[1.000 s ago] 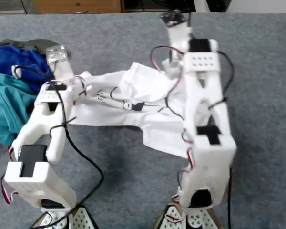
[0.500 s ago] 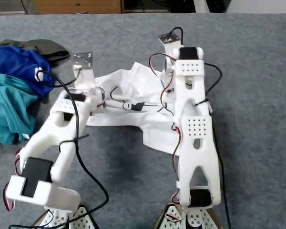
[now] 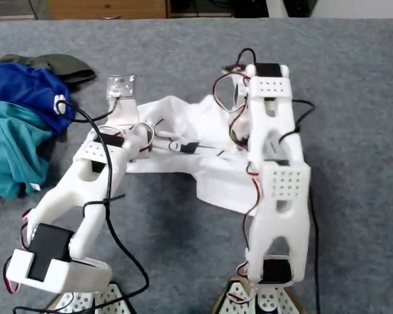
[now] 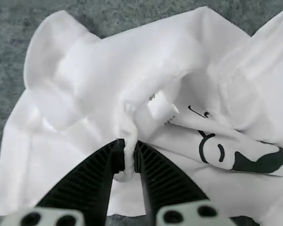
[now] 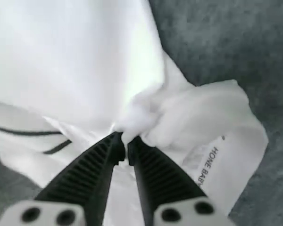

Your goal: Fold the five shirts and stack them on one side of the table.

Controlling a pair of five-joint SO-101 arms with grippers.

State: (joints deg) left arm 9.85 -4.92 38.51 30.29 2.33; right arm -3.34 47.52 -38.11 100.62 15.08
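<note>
The white shirt (image 3: 183, 140) lies crumpled mid-way across the counter (image 3: 354, 98) between the 2 arms, its black line drawing (image 4: 236, 157) facing up. The left claw (image 4: 126, 153) is clenched on a bunched fold beside the neck label (image 4: 161, 107) at its left end. The right claw (image 5: 125, 141) grips a fold at its far right, near a printed tag (image 5: 205, 165).

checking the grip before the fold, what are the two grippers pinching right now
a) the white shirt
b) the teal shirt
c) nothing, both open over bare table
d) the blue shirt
A: each wrist view shows its gripper, the left gripper and the right gripper, shut on a bunched fold of the white shirt, while the blue shirt and teal shirt lie heaped off to the side, untouched.
</note>
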